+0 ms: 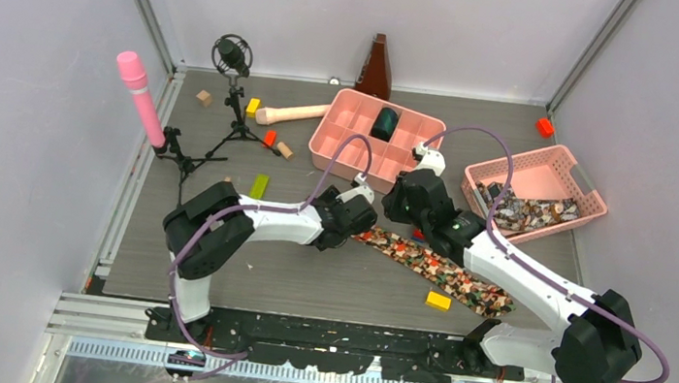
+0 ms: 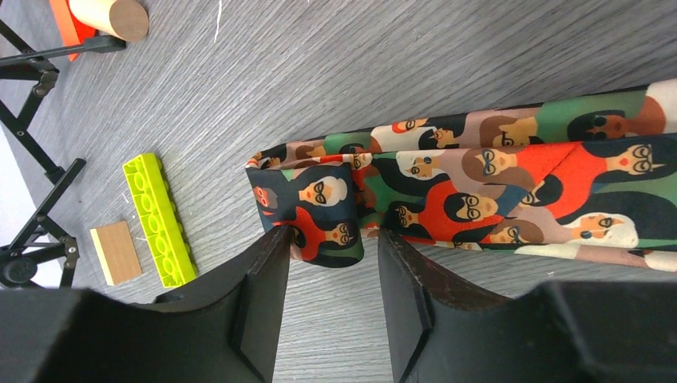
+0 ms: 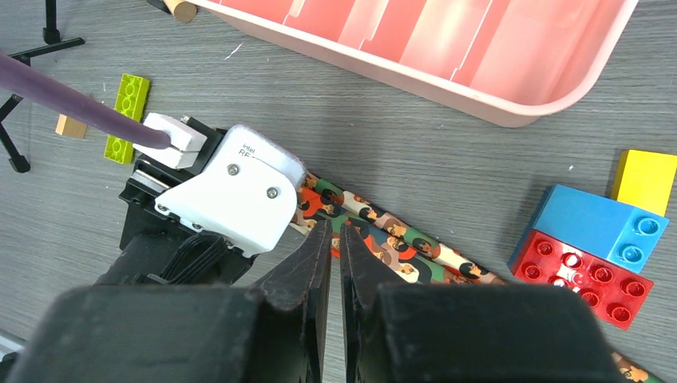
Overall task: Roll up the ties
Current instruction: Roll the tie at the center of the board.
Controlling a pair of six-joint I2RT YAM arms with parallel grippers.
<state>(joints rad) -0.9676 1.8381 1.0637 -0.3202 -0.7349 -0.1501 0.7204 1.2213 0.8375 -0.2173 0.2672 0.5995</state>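
Note:
A tie, dark with a busy print of small faces in red, green and tan, lies flat and diagonal on the grey table. Its narrow end is folded over. My left gripper is open, its fingertips at either side of that folded end, low over the table. My right gripper is shut with nothing in it, above the tie just beside the left wrist; in the top view it is at the tie's upper end. More ties lie in a pink basket.
The pink basket's rim is at the right. A pink compartment tray with a dark object is behind the grippers. A red and blue block, yellow block, lime brick, wooden block and black tripods lie around.

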